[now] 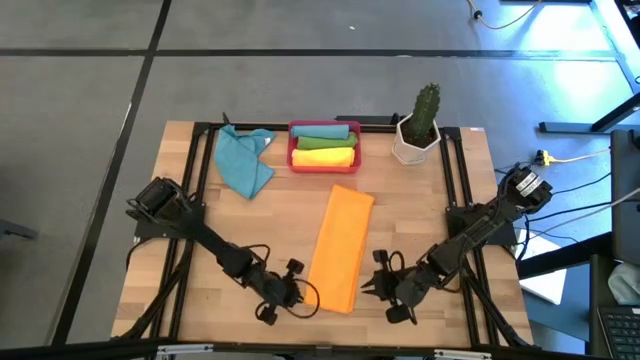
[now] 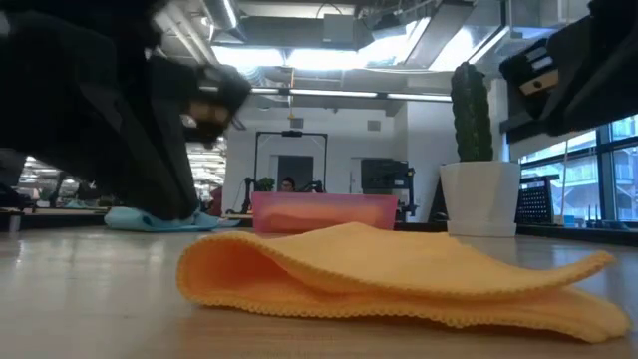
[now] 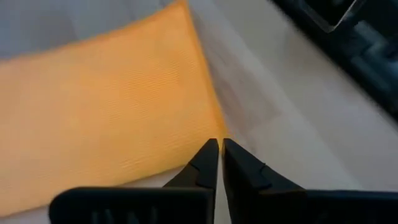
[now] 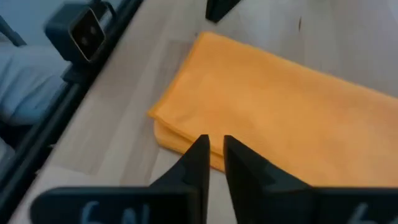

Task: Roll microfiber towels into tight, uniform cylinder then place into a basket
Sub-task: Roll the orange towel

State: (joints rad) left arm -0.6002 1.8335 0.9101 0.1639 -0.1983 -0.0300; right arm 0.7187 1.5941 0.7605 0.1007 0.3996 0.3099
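The orange towel [image 1: 340, 250] lies folded into a long strip on the counter [image 1: 200, 290], just short of the red basket [image 1: 324, 158], which already holds rolled towels. The left gripper [image 3: 219, 152] is clenched empty at the strip's near corner; the right gripper [image 4: 211, 149] stands slightly parted, grasping nothing, at the opposite near edge. Risk: catching only the top layer would unfold the strip and skew the roll.
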